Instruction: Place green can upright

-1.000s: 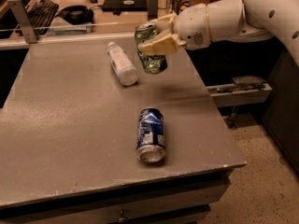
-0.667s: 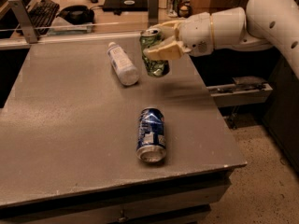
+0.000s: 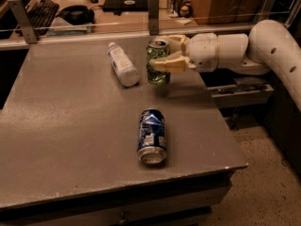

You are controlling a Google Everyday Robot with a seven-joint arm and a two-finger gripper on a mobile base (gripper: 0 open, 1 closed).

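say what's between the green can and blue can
Only bare table separates the green can from the blue can, in the camera view. The pincer grips the green can near the far edge.

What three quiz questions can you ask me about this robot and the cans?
1. True or false: the green can lies on its side.
2. In the camera view, the white plastic bottle is on which side of the green can? A left, B right, C on top.
3. Which can lies nearest the table's front edge?

Key: 1 false, it is upright in the gripper, shut on it near the table's far edge. 2 A. 3 the blue-and-white can.
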